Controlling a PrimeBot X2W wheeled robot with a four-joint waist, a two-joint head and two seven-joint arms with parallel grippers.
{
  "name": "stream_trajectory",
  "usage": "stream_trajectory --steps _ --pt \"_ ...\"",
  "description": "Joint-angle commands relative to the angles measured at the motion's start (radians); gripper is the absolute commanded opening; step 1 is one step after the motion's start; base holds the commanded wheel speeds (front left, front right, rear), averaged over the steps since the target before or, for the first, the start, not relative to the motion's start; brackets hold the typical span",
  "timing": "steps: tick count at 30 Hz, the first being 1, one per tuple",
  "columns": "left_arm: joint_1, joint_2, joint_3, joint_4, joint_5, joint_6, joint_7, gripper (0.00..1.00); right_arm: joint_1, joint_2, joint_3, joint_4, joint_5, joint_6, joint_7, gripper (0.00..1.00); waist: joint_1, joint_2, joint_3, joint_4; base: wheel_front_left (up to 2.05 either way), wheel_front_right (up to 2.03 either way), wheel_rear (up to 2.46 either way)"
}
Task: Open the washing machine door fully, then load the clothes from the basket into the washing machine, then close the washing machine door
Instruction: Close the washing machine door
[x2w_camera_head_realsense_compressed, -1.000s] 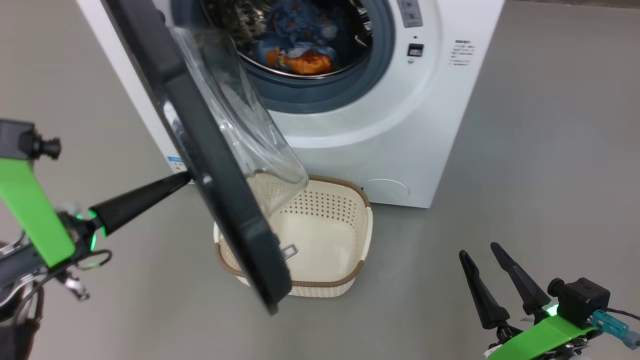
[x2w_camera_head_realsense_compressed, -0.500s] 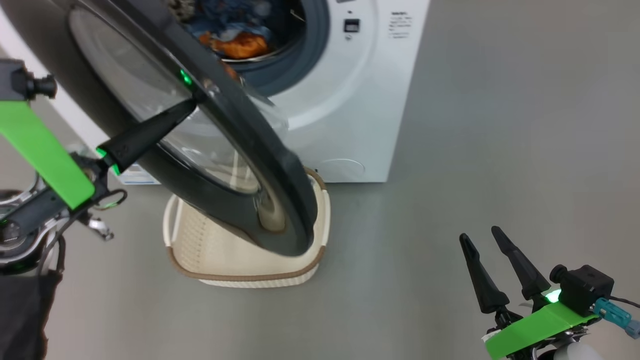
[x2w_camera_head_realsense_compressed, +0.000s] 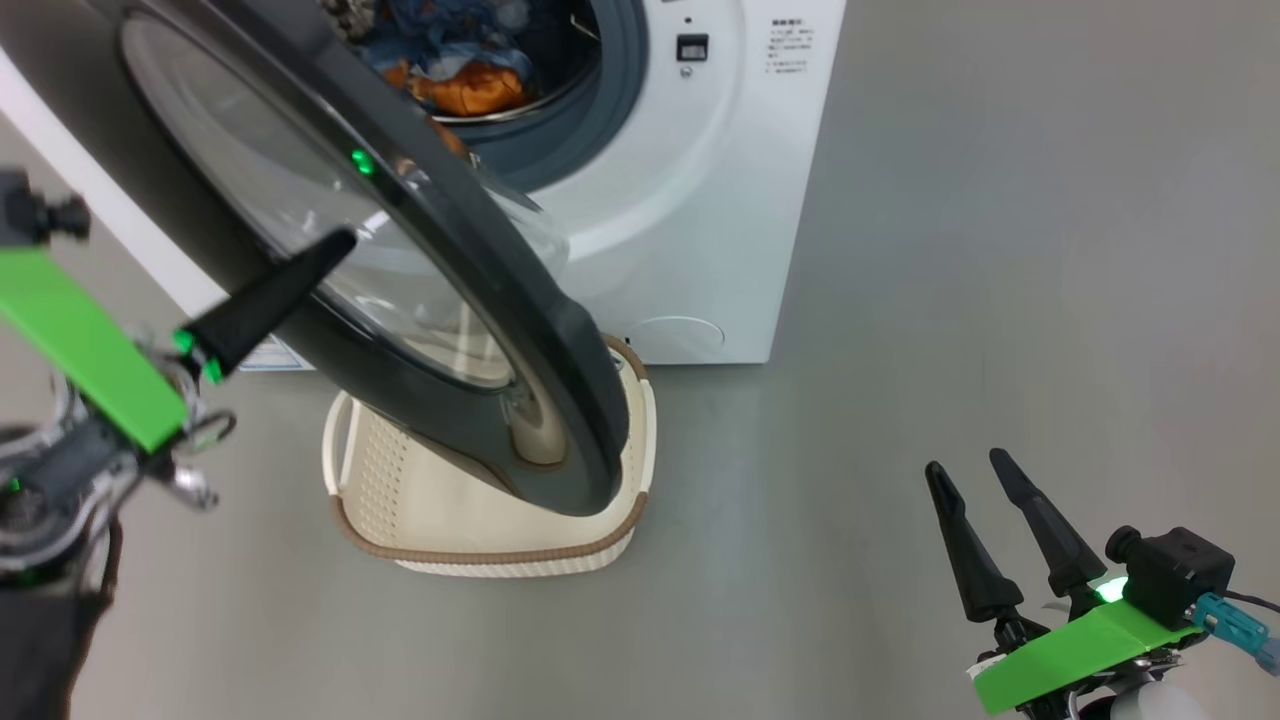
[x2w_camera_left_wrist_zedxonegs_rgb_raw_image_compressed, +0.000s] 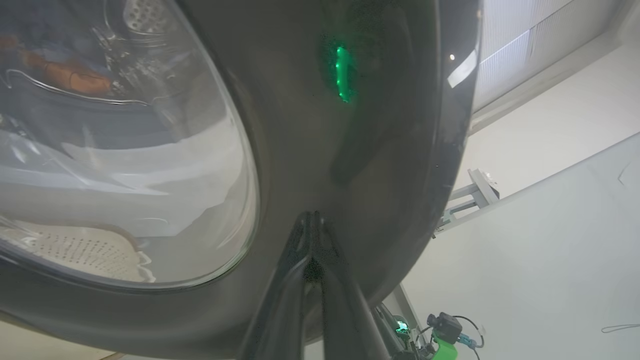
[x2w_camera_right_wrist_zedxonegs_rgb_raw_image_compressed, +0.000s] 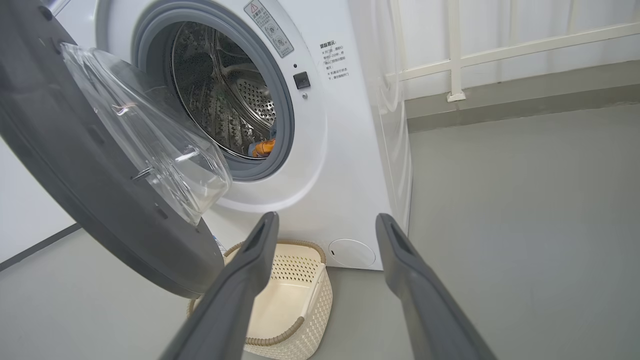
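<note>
The washing machine (x2w_camera_head_realsense_compressed: 690, 200) stands at the top of the head view with the washing machine door (x2w_camera_head_realsense_compressed: 480, 300) part-way swung, its black outer face toward me. Blue and orange clothes (x2w_camera_head_realsense_compressed: 450, 70) lie in the drum. Below the door sits the basket (x2w_camera_head_realsense_compressed: 480, 553), partly hidden by it, and the part I see holds nothing. My left gripper (x2w_camera_head_realsense_compressed: 345, 240) is shut, its tip close to the door's outer face (x2w_camera_left_wrist_zedxonegs_rgb_raw_image_compressed: 310, 125); whether it touches, I cannot tell. My right gripper (x2w_camera_head_realsense_compressed: 975, 470) stands open and holds nothing, low on the right. Beyond its fingers (x2w_camera_right_wrist_zedxonegs_rgb_raw_image_compressed: 250, 260) the right wrist view shows the basket (x2w_camera_right_wrist_zedxonegs_rgb_raw_image_compressed: 300, 295), the door (x2w_camera_right_wrist_zedxonegs_rgb_raw_image_compressed: 75, 165) and the clothes (x2w_camera_right_wrist_zedxonegs_rgb_raw_image_compressed: 264, 146).
Grey floor (x2w_camera_head_realsense_compressed: 1000, 250) spreads wide to the right of the machine. A white wall with a railing (x2w_camera_right_wrist_zedxonegs_rgb_raw_image_compressed: 500, 50) runs behind it. The swung door overhangs the basket and the floor in front of the drum.
The door has swung round toward the drum, so its outer face now shows. My left gripper's tip has drawn back a little from the rim. The head view has shifted.
</note>
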Motion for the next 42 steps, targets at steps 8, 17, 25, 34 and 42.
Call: stream_trajectory --steps 8,17,25,34,42 --pt "0.169 0.129 0.004 -0.022 0.094 -0.003 -0.206 1.00 0.013 -0.017 0.019 -0.010 -0.002 0.003 -0.005 1.00 0.0000 0.0000 -0.062 0.029 0.00 0.00 0.00" --pt "0.348 0.210 -0.075 0.031 0.148 -0.003 -0.495 1.00 0.048 -0.029 0.003 -0.013 -0.001 0.003 -0.005 1.00 0.0000 0.0000 -0.082 0.019 0.00 0.00 0.00" --pt "0.447 0.256 -0.174 0.105 0.184 -0.003 -0.712 1.00 0.088 -0.035 -0.021 -0.011 0.001 0.003 -0.005 1.00 0.0000 0.0000 -0.096 -0.012 0.00 0.00 0.00" --pt "0.467 0.269 -0.279 0.216 0.279 -0.003 -0.891 1.00 0.121 -0.045 -0.045 -0.015 0.000 0.003 -0.005 1.00 0.0000 0.0000 -0.099 -0.055 0.00 0.00 0.00" --pt "0.519 0.166 -0.130 0.241 0.495 -0.003 -0.897 1.00 0.133 -0.041 -0.055 -0.016 -0.003 0.003 -0.005 1.00 0.0000 0.0000 -0.113 -0.084 0.00 0.00 0.00"
